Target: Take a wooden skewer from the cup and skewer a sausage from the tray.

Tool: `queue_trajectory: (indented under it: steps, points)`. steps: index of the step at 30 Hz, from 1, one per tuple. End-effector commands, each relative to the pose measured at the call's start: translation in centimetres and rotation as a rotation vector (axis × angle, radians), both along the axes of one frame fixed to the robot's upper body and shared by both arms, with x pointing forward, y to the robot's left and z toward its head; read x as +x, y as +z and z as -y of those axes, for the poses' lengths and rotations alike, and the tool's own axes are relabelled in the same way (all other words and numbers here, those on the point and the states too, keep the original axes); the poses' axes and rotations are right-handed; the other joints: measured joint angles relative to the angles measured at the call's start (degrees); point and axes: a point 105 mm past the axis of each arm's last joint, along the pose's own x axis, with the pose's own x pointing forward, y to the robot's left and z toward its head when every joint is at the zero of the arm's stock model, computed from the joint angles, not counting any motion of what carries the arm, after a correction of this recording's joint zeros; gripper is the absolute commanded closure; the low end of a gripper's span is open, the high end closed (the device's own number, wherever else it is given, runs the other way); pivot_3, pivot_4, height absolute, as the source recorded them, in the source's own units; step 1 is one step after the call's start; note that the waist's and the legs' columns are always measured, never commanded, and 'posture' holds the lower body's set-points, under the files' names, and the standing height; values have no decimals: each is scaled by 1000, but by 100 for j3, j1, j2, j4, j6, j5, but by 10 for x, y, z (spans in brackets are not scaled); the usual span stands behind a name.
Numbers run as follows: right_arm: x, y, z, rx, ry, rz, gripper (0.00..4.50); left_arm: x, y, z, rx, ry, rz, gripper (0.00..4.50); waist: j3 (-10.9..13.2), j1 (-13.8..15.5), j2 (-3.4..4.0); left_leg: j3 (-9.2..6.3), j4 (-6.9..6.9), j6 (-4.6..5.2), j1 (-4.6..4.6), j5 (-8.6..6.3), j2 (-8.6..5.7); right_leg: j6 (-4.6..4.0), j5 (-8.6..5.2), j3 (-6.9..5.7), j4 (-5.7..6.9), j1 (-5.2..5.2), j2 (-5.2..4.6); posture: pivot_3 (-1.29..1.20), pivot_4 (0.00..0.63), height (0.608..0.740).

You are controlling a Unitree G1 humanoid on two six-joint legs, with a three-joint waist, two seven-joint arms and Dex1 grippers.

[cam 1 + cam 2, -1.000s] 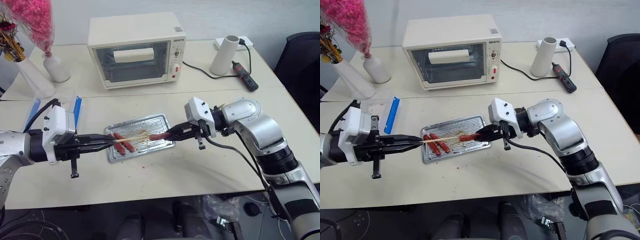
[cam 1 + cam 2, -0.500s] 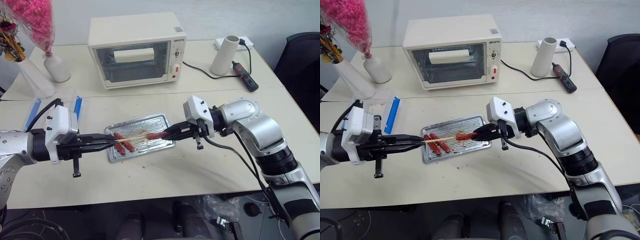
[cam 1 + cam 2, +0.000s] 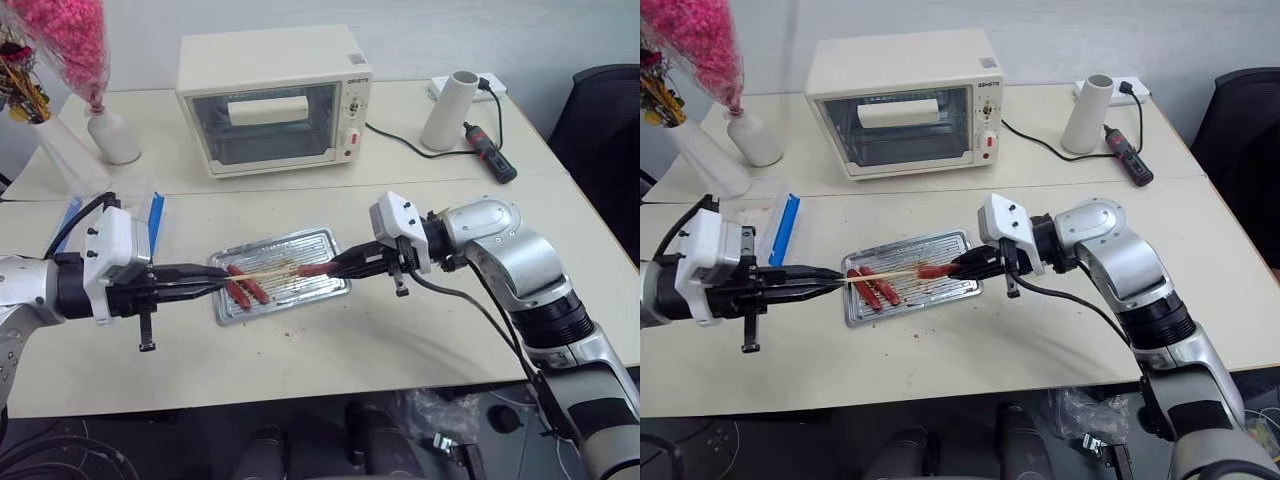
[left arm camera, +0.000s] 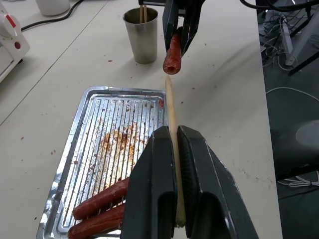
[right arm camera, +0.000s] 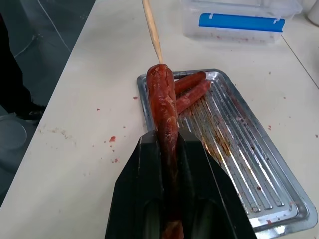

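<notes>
Because the wooden skewer [image 4: 171,112] meets the sausage [image 5: 163,104] tip to end in mid-air above the tray [image 3: 322,240], a slight misalignment could, I judge, make the point glance off the casing, split the meat, or bow the thin stick until it snaps. The right gripper [image 3: 962,268] is clamped on the sausage, holding it level towards the stick. The left gripper [image 3: 222,282] is pinched tight on the skewer's rear end. The cup [image 4: 141,34] stands beyond the tray.

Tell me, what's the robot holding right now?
Left fingers clamp the wooden skewer. Right fingers clamp a sausage above the tray. Tip at the sausage's end, nothing between.
</notes>
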Motion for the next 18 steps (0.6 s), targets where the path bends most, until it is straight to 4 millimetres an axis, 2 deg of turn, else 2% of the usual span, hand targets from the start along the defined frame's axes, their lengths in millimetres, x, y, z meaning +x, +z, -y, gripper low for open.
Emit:
queue_trajectory:
  steps: [1, 11, 18]
  points:
    - [-1, 13, 2, 26, 7, 57, 4278, -1, 8, 0, 6, 2, 41, 4500, 0, -2, 0, 0, 1, 0, 0, 0, 0, 0, 0, 0, 1, 0, 0, 0, 150, 740]
    - [0, 14, -4, 46, 10, 60, 4278, -1, 6, 4, -1, -12, 37, 4500, 0, -1, 0, 0, 7, 0, -1, 0, 0, 0, 0, 1, 4, 0, 0, 0, 150, 740]
    - [-12, 23, -14, 76, 62, 66, 4278, 3, 5, 8, -8, -24, 43, 4500, 0, 2, 0, -1, 14, 1, -3, -1, 0, 0, 0, 1, 7, 0, -1, 0, 150, 740]
